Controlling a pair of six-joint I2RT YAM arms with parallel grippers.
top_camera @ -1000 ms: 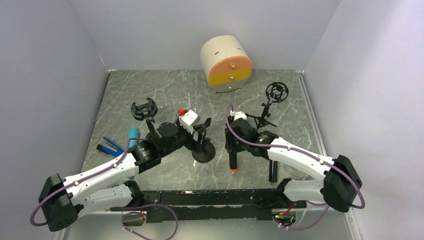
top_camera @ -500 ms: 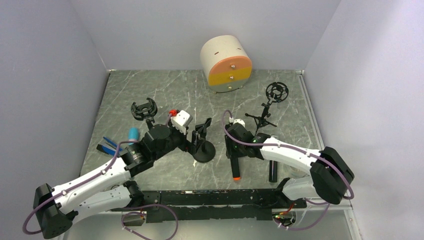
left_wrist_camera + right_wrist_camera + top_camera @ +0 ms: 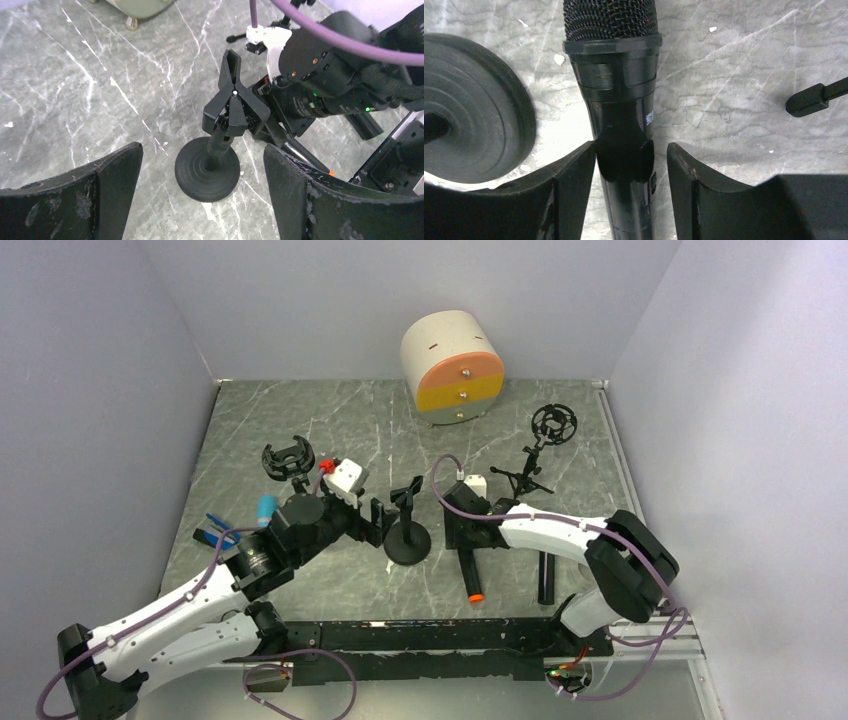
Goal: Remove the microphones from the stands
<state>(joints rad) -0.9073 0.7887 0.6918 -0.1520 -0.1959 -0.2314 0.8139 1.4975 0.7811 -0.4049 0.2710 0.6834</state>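
The black microphone (image 3: 468, 568) with an orange tail end lies flat on the marble table, right of the stand. In the right wrist view its mesh head and body (image 3: 616, 75) run up between my fingers. My right gripper (image 3: 462, 532) (image 3: 631, 150) is open astride it, with a gap at the right finger. The black stand (image 3: 408, 542) has a round base and an empty clip on top (image 3: 234, 100). My left gripper (image 3: 377, 521) (image 3: 202, 150) is open and empty, just left of the stand. The microphone also shows in the left wrist view (image 3: 300, 152).
A cream round drawer unit (image 3: 455, 365) stands at the back. A shock mount on a small tripod (image 3: 550, 427) is at back right. A second black clip holder (image 3: 288, 460), a cyan cylinder (image 3: 266, 508) and blue items (image 3: 222, 533) are left. A black cylinder (image 3: 545, 580) lies at front right.
My left gripper has drawn back to the left, away from the stand. My right gripper has lowered and the microphone's orange end has moved slightly toward the near edge.
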